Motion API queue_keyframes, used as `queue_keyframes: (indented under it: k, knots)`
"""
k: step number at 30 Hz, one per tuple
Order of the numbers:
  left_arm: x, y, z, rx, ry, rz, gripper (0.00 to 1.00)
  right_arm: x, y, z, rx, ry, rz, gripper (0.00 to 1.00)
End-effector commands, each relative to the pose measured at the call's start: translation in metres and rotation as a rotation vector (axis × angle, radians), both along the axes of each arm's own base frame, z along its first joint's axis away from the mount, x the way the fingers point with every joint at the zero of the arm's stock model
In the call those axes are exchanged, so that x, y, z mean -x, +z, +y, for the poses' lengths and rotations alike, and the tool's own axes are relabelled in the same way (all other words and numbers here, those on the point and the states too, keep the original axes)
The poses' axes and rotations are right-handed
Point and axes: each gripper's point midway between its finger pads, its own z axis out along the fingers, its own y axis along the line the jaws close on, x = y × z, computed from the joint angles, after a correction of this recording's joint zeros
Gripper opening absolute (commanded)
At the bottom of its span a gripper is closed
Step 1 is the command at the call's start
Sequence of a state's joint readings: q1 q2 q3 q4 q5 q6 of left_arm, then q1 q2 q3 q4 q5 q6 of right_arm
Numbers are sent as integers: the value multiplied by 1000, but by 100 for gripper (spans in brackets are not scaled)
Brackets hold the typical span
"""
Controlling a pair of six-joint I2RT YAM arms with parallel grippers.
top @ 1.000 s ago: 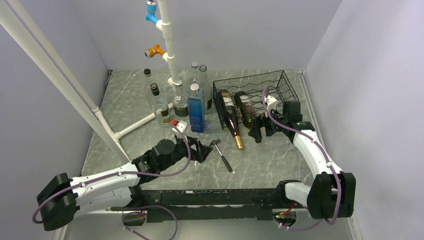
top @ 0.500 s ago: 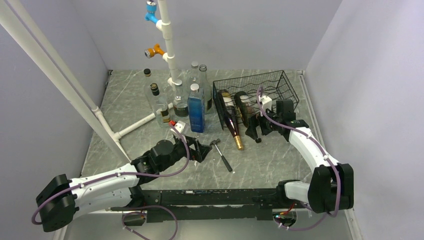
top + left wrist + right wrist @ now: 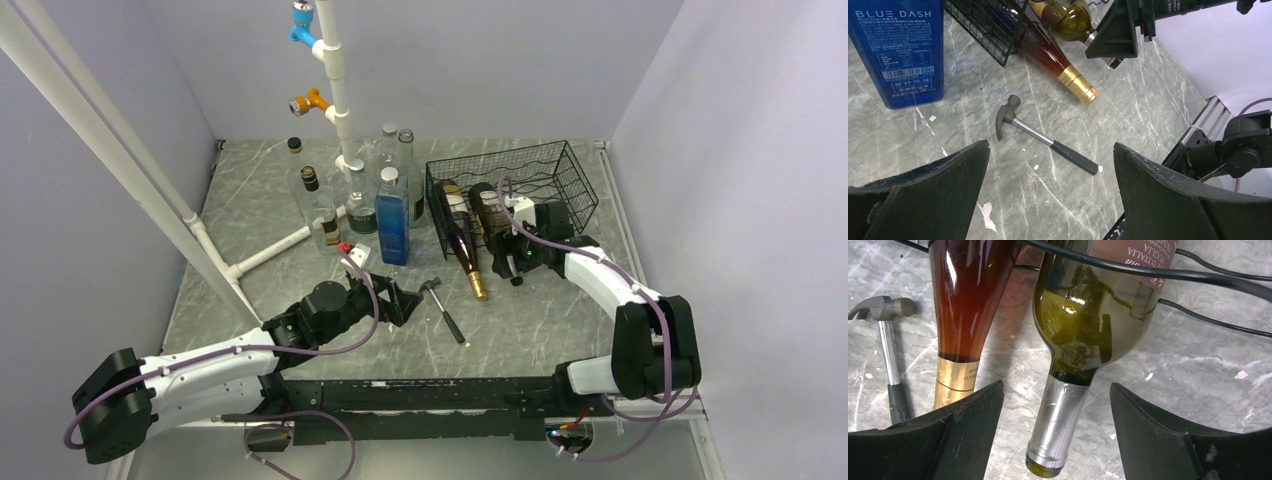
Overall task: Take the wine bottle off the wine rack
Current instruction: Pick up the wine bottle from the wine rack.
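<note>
The blue bottle (image 3: 895, 50) reads "BLUE DASH" in white, above small print and a barcode too fine to read. The green wine bottle (image 3: 1088, 315) has a label (image 3: 1143, 252) showing "ITALIA" and "PUGLIA", cut off at the edge. The gold collar (image 3: 955, 380) on the amber bottle (image 3: 968, 295) shows only broken letters.

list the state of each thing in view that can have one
wine rack, two bottles lying in it
green wine bottle, lying in the rack, foil-wrapped neck poking out
amber bottle, lying in the rack beside it
hammer, lying flat
blue bottle, upright
left jaws, open, empty
right jaws, open either side of the green wine bottle's neck, not touching it
</note>
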State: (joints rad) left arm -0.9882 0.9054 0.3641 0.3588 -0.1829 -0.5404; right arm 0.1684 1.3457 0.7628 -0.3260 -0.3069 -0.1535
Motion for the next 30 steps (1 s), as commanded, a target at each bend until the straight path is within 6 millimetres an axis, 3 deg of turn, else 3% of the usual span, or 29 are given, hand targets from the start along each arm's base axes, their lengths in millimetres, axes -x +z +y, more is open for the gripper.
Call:
queue_keyframes:
  k: [1, 12, 30]
  knots:
    - [-4, 12, 2, 54, 25, -21, 99, -26, 14, -2, 18, -50, -77, 78]
    - [-5, 10, 3, 51, 30, -20, 99, -36, 3, 8, 45, -59, -69, 68]
    - [-4, 6, 6, 57, 38, -14, 99, -40, -14, 11, 42, -72, -14, 61]
